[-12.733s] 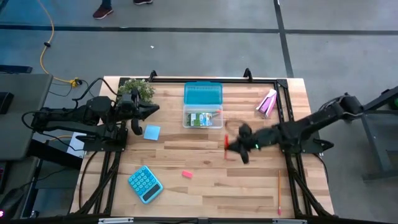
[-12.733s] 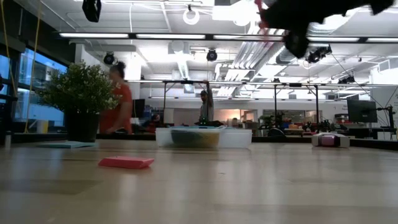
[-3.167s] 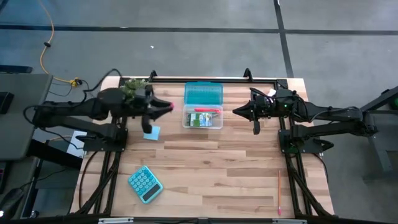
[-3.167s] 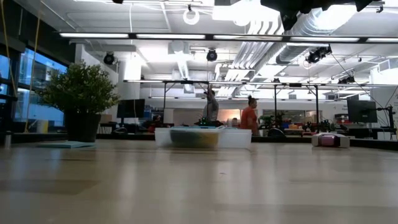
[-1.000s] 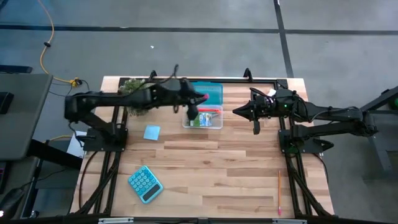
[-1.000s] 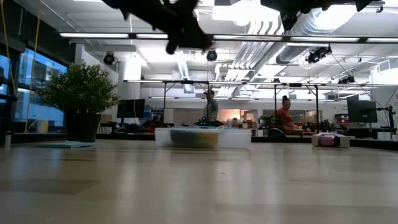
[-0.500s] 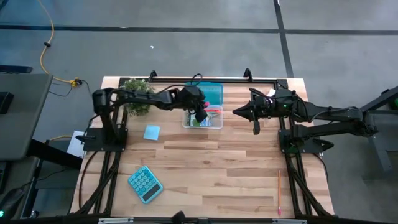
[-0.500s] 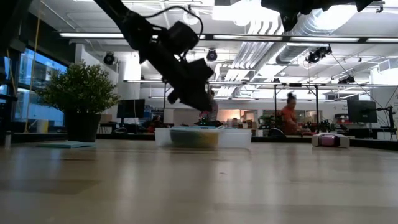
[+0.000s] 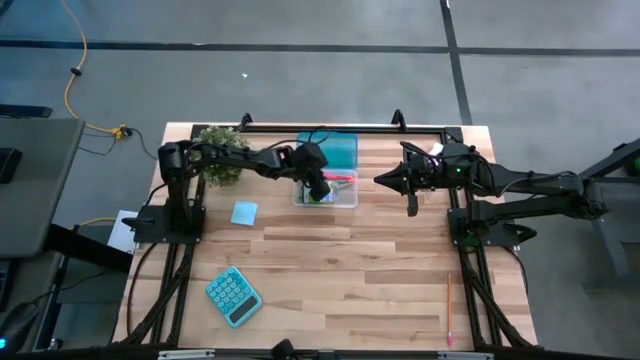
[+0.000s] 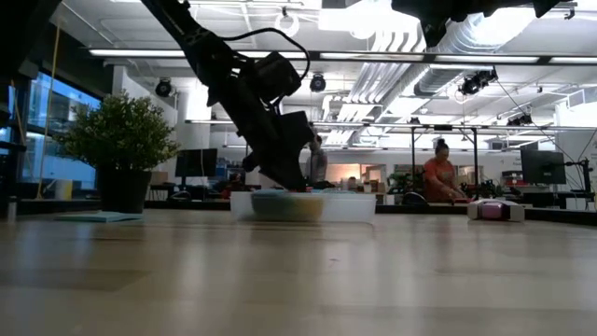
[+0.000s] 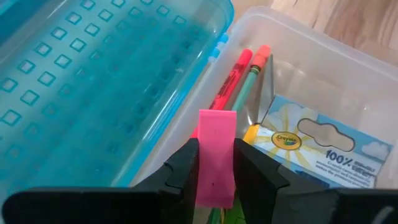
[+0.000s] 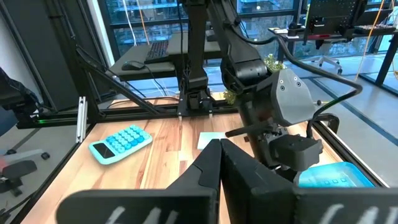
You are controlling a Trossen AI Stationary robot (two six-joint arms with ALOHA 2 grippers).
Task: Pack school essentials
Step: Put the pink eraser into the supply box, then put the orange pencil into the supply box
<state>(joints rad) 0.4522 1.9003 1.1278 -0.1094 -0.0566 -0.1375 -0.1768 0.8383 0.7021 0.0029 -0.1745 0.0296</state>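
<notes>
Inside the clear pencil case (image 11: 348,81), the yellow crayon box (image 11: 317,149) reads "Crayola" and "100%"; above it the left gripper (image 11: 216,168) pinches the pink eraser (image 11: 216,157). Right gripper (image 12: 219,163) is closed, empty.

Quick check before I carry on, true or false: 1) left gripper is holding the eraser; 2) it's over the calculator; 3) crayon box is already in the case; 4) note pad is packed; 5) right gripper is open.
1) True: the left gripper is shut on the pink eraser.
2) False: it is at the open case; the calculator lies near the front left of the table.
3) True: the crayon box lies in the case, beside two pens.
4) False: the note pad lies on the table, left of the case.
5) False: the right gripper is shut and empty, right of the case.
</notes>
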